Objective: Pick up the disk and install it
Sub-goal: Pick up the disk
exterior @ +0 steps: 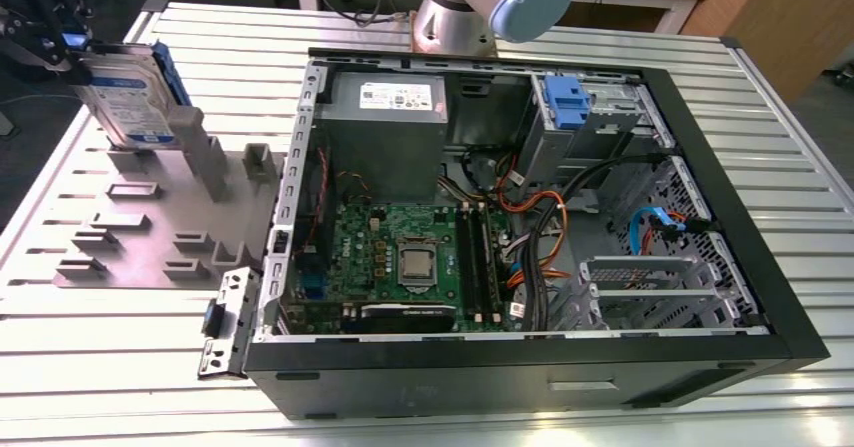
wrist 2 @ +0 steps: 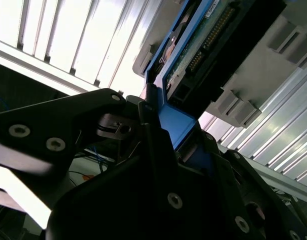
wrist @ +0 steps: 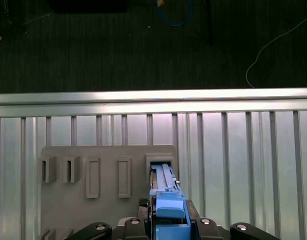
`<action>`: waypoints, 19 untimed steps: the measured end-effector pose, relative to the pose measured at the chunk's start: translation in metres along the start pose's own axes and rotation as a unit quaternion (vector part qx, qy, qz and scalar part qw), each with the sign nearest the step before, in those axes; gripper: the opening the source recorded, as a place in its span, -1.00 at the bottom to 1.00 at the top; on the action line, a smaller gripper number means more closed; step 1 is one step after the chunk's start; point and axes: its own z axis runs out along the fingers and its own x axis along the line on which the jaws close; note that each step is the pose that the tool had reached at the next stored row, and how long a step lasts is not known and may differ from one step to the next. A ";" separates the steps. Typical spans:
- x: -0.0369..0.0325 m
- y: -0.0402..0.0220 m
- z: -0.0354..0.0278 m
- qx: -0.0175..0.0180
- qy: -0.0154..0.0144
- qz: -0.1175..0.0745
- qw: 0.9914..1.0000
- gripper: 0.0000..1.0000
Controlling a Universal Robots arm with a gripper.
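The disk (exterior: 127, 97) stands on edge at the exterior view's far left, a silver-grey drive with a white-and-blue label and blue side rails. Its lower end sits at an upright slot of the grey holder plate (exterior: 147, 227). My gripper (exterior: 56, 45) is shut on the disk's upper end. In the first wrist view the blue rail (wrist: 166, 200) runs from between my fingers down to the slot (wrist: 161, 161). The second wrist view shows the disk's circuit-board side (wrist 2: 208, 35) and a blue rail (wrist 2: 176, 122) clamped in the black fingers (wrist 2: 153, 150).
An open computer case (exterior: 747, 297) lies on the slatted metal table (exterior: 120, 357), with motherboard, cables and a drive bay with a blue latch (exterior: 567, 102) at its far corner. The arm's base (exterior: 467, 7) stands behind the case. The holder plate has several other slots.
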 end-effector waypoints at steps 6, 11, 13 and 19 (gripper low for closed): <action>-0.0001 0.0000 -0.0014 0.000 0.000 0.000 1.000 -0.27; -0.0001 0.0000 -0.0027 0.000 0.000 0.000 1.000 -0.27; -0.0001 0.0001 -0.0031 0.000 0.000 0.000 1.000 -0.27; -0.0002 0.0001 -0.0059 0.000 0.000 0.000 1.000 -0.27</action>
